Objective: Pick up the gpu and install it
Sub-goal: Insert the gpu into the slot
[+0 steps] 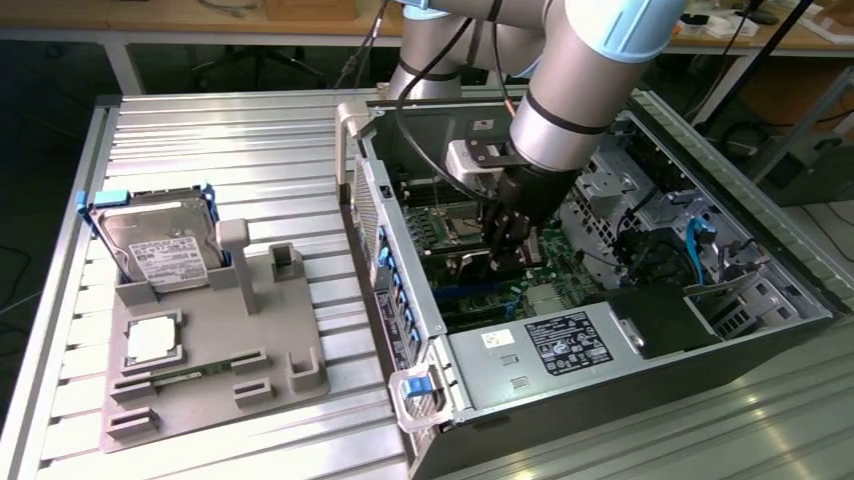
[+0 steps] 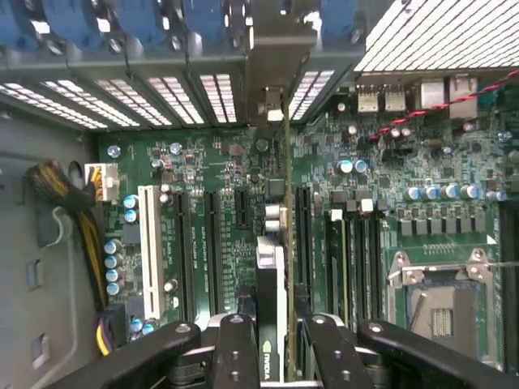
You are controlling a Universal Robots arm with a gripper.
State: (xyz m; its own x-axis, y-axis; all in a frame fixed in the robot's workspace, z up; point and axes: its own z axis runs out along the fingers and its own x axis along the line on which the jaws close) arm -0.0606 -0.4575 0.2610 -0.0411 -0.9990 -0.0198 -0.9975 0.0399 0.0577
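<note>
My gripper [image 1: 507, 240] reaches down into the open computer case [image 1: 747, 330], shut on the gpu [image 1: 502, 262], a thin dark card held on edge. In the wrist view the gpu [image 2: 274, 267] runs edge-on away from the gripper [image 2: 276, 344], with a black finger [image 2: 235, 348] on each side of it. The card hangs over the green motherboard [image 2: 203, 162], in line with the black expansion slots [image 2: 212, 243]. Its far end reaches toward the case's rear slot openings [image 2: 219, 89]. I cannot tell whether the card's edge touches a slot.
A grey fixture [image 1: 267, 350] at the exterior view's left holds a silver hard drive [image 1: 160, 250], a processor [image 1: 154, 340] and a RAM stick [image 1: 174, 378]. Inside the case are a power supply [image 1: 561, 345], a CPU socket [image 2: 442, 304], a white slot [image 2: 150, 251] and yellow-black cables [image 2: 61, 182].
</note>
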